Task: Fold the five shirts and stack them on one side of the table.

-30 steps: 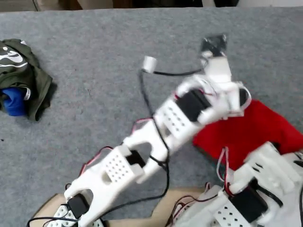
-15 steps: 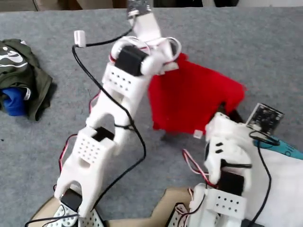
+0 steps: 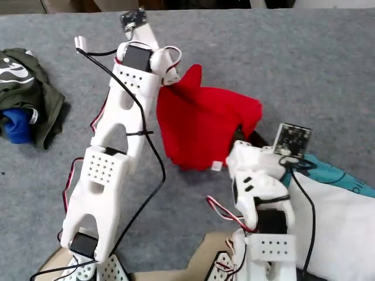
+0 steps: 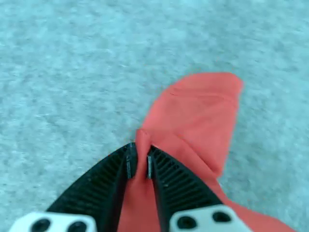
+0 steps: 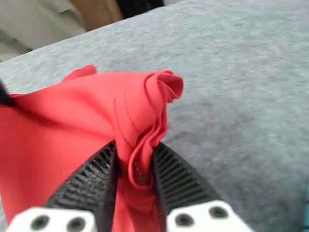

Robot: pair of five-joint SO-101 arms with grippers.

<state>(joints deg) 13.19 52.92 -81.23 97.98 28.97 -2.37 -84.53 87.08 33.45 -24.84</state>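
Over the table [image 3: 304,52], left pincer [image 4: 139,162] and right pincer [image 5: 135,157] both clamping red shirt [image 3: 205,123]

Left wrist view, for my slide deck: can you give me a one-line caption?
Left gripper shut on a fold of the red shirt over the grey table.

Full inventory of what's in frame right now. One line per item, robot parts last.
red shirt: 1, red, bunched mid-table, held at two spots
green shirt: 1, dark green with pale print, crumpled at the table's left edge in the high view
blue cloth: 1, blue, tucked against the green shirt; cannot tell if it is a shirt
white shirt: 1, white, near right corner beside the right arm
teal cloth: 1, teal with dark print, sticking out behind the white shirt
table: 1, grey cover
left tool: 1, black, shut on the red shirt's edge
right tool: 1, black, shut on a bunched fold of the red shirt
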